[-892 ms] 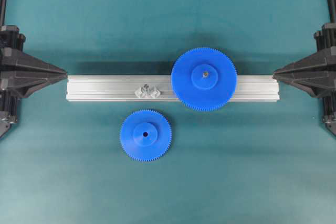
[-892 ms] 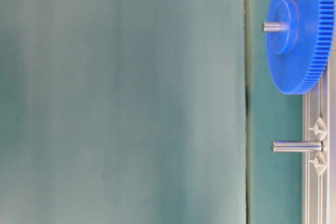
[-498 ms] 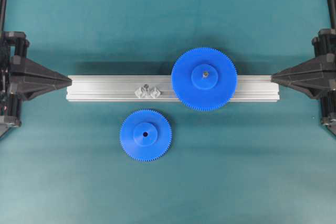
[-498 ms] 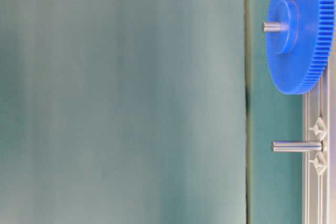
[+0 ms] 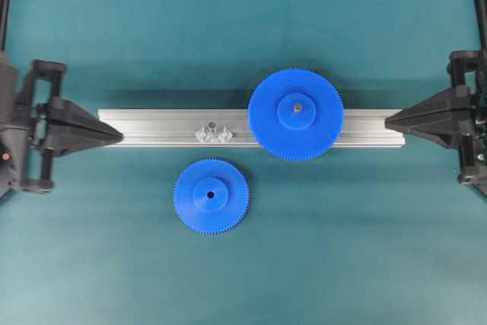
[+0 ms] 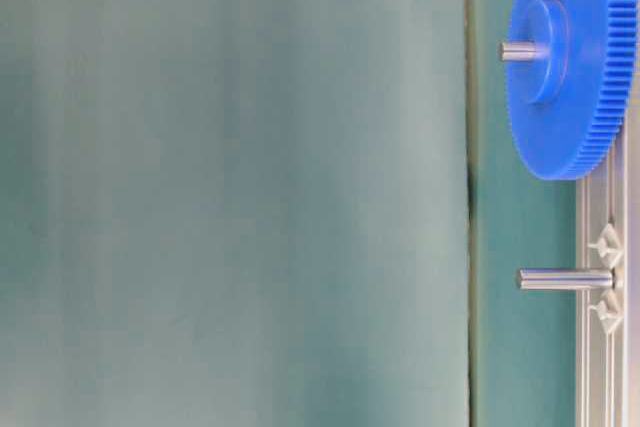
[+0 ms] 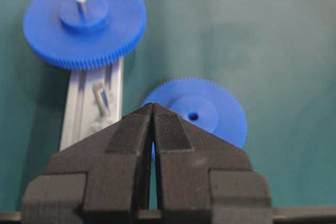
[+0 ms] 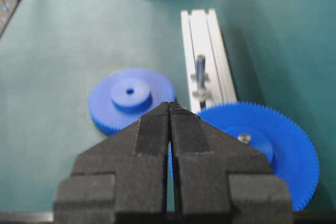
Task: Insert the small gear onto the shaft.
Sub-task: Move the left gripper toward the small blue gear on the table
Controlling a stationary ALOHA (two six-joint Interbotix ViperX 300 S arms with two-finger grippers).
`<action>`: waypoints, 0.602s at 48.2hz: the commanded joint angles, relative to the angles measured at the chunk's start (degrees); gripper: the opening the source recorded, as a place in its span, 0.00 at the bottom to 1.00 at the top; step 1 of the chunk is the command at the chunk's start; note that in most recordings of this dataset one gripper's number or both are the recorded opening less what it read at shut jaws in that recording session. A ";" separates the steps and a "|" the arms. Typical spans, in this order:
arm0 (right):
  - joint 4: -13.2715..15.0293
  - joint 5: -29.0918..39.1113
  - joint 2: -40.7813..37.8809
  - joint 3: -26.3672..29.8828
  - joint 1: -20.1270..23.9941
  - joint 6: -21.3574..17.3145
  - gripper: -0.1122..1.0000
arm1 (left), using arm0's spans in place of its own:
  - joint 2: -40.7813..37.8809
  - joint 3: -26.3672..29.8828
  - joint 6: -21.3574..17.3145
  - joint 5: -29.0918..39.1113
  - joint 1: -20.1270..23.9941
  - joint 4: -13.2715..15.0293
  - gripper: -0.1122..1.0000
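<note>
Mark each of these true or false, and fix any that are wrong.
1. The small gear lies flat on the mat, off the rail. True.
2. The shaft already carries the small gear. False: the shaft is bare.
3. The left pincer is shut and holds nothing. True.
4. The large gear lies on the mat beside the rail. False: it sits over the rail, on its own pin.
5. The right pincer grips the small gear. False: it is shut, empty.
</note>
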State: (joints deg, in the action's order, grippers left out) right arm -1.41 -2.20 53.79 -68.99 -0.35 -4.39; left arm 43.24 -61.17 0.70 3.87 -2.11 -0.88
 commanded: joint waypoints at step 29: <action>-0.26 0.88 -11.34 3.60 -0.18 -0.53 0.10 | -17.93 11.87 1.23 5.27 -3.25 -0.18 0.08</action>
State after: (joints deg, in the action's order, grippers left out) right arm -1.49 -1.14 42.80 -66.80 -0.44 -4.39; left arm 26.19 -52.03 1.85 8.79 -5.01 -0.88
